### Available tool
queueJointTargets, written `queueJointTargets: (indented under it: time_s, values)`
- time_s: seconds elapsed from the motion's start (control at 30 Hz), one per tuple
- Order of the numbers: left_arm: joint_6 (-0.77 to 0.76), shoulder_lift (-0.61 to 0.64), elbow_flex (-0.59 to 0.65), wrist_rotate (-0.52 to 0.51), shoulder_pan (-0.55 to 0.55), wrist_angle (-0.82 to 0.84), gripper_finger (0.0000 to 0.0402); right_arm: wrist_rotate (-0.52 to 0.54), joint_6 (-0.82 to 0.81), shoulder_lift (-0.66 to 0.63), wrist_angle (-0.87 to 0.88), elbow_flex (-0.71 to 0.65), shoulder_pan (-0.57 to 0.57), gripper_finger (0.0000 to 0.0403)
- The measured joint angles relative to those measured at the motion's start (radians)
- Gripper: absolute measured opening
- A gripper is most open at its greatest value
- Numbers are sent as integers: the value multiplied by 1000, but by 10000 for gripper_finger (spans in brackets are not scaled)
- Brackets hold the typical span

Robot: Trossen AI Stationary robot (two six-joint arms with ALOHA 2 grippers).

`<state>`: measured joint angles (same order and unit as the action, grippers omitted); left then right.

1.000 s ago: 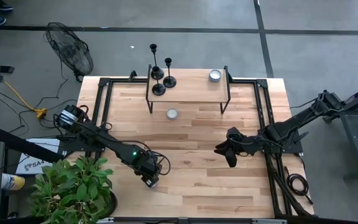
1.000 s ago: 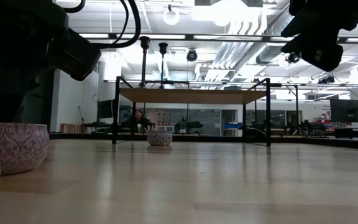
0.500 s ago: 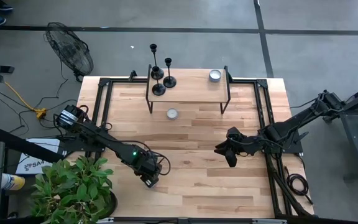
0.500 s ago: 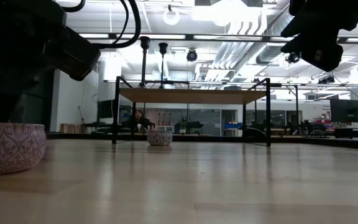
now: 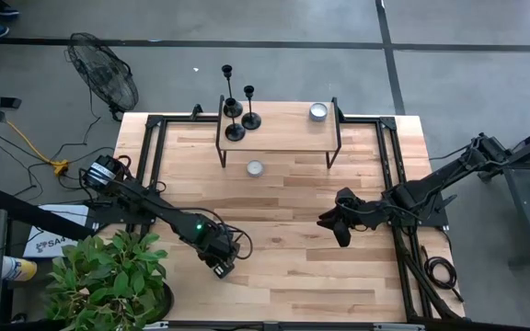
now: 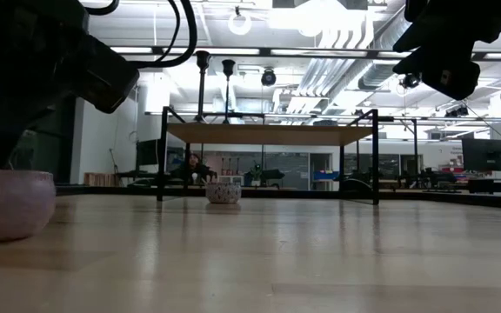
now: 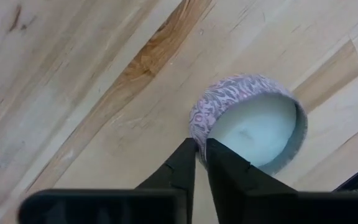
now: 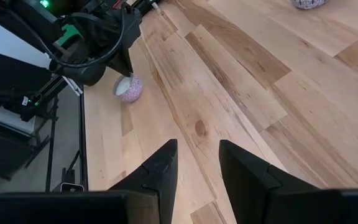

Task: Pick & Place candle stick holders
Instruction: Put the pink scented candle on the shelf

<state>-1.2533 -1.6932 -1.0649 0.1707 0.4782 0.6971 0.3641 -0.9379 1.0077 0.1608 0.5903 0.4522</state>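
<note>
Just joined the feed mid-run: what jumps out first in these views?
The left end effector sits at the table's front left, its fingers closed on the rim of a small patterned candle bowl. At the back, the three candle stick holders stand clustered at the left end of a raised wooden shelf, with a silver tealight near its right end. The right end effector hangs open above bare table at centre right.

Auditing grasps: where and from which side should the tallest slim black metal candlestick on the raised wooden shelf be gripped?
Probably take the tallest candlestick by its upright stem, mid-height, level from the table's front: the flat base offers no pinch, neighbours crowd it. Right gripper is open; left gripper pinches a patterned bowl.
</note>
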Motion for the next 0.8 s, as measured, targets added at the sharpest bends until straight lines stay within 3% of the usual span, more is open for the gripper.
queueJointTargets:
  time_s: [0.13,0.8]
  values:
    - [0,0,0,3,0,-2,5,0,0,0,0,0,0,114]
    - [0,0,0,3,0,-1,1,0,0,0,0,0,0,114]
